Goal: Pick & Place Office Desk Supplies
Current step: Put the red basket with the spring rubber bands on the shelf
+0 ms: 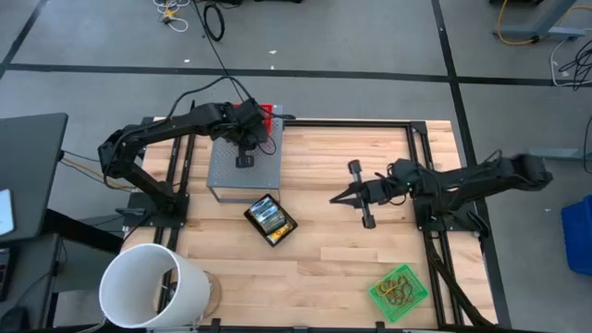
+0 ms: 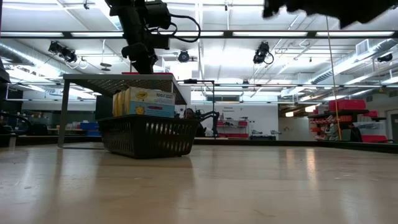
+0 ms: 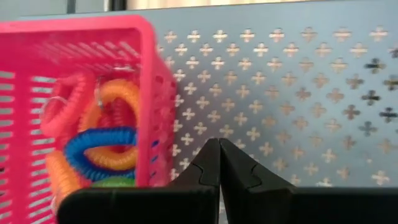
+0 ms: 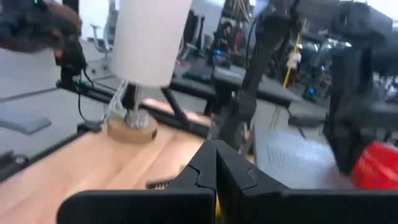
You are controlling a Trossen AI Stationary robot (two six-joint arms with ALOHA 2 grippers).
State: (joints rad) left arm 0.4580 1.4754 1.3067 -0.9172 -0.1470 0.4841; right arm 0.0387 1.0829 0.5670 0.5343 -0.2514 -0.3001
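Observation:
Yellow-and-green crayon boxes stand in a black mesh basket on the table, just in front of a grey perforated stand. A pink basket of coiled loops sits on the stand's top at its far edge. A green basket of rubber bands rests at the near right. My left gripper is shut and empty, slanting down just over the stand's top beside the pink basket. My right gripper is shut and empty, held level above mid-table and pointing toward the left edge.
A lamp with a large white shade stands at the table's near left corner. Bare wood lies between the black basket and the green basket. Black frame rails run along the table's right side.

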